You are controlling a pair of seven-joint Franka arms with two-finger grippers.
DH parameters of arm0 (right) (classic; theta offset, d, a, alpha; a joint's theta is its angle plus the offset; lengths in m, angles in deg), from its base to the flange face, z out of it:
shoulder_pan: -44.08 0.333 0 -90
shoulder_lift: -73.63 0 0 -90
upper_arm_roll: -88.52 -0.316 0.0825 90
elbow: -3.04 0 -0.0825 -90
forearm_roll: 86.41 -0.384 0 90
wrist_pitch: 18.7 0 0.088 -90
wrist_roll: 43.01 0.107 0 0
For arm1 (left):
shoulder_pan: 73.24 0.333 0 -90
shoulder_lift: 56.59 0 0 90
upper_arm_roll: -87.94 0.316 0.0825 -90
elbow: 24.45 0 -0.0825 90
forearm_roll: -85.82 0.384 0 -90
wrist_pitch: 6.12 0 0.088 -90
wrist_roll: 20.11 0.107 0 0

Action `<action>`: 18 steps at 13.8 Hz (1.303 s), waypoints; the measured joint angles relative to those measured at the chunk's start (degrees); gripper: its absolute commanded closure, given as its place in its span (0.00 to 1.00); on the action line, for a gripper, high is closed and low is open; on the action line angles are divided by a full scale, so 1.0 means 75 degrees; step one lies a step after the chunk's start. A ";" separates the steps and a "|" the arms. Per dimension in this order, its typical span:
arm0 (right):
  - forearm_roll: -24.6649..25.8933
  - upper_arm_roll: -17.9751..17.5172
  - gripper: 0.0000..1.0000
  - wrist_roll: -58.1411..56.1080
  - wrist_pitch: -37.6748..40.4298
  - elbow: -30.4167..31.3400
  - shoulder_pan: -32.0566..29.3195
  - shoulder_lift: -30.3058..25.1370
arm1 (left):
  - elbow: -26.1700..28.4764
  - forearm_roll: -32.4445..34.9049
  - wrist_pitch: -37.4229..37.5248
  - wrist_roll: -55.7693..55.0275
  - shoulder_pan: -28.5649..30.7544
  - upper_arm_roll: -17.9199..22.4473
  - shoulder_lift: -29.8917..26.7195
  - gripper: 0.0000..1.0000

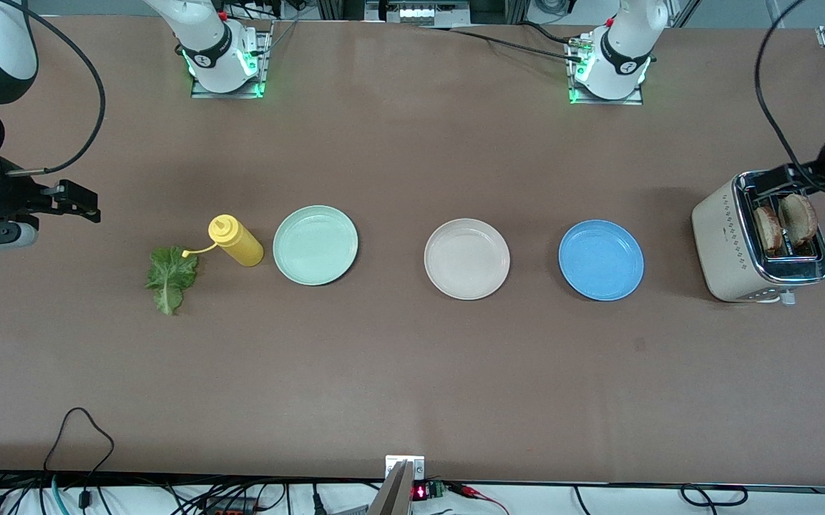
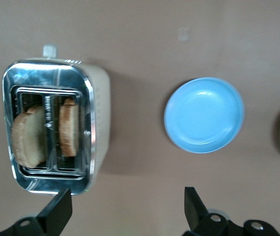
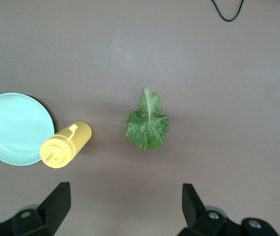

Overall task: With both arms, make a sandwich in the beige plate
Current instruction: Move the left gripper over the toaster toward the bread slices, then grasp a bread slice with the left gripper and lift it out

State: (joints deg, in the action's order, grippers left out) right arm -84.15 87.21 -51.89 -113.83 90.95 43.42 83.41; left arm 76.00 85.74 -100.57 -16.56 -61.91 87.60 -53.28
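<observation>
Lettuce leaf (image 1: 171, 276) and beige plate (image 1: 466, 258) lie apart from both grippers' spread fingers (image 3: 56, 205).

High front camera faces the arms; wrist cameras look straight down, sharing its toaster (image 1: 759, 239) and lettuce (image 1: 171, 277).

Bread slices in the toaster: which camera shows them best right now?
The left wrist view: it looks straight down into the toaster, showing both bread slices standing in their slots. The front view shows them small at the table's left-arm end, partly under the left pincer. The right wrist view shows neither.
</observation>
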 measured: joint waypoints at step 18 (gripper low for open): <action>-0.0003 -0.0187 0.00 0.0000 -0.0025 0.0002 -0.0111 0.0000 | -0.0004 0.0345 -0.0432 0.0416 0.0976 0.0050 0.2012 0.35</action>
State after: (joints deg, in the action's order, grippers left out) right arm -84.17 85.80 -51.89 -114.02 90.96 42.59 83.41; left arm 75.97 88.33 -103.81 -13.44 -54.59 87.98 -38.19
